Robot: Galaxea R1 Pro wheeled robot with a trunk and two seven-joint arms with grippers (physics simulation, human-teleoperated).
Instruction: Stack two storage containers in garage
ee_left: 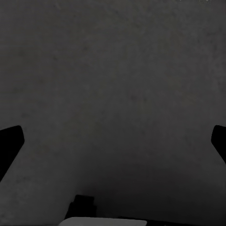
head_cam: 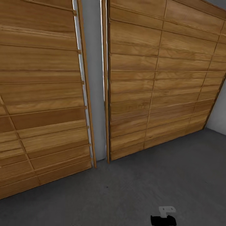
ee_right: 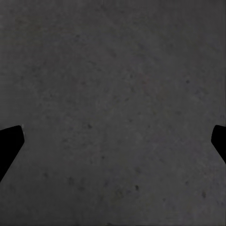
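Garage floor (head_cam: 163, 182), dark grey rough concrete, fills the lower part of the head view and runs up to two wooden slatted doors. Left door (head_cam: 40, 94) and right door (head_cam: 160, 78) stand side by side, a grey-white wall strip (head_cam: 94, 78) between them. More of that pale wall (head_cam: 219, 116) shows at the right door's far edge.

A small white bracket on a black robot part (head_cam: 164, 218) pokes in at the bottom edge of the head view, over the concrete.

Left gripper (ee_left: 113, 146): fingertips (ee_left: 10, 143) sit at opposite edges of the left wrist view, spread wide, only bare concrete between them. A dark and pale piece of the robot (ee_left: 87, 212) shows low in that view.

Right gripper (ee_right: 113, 146): same, fingertips (ee_right: 9, 143) wide apart, nothing held, speckled concrete between them.
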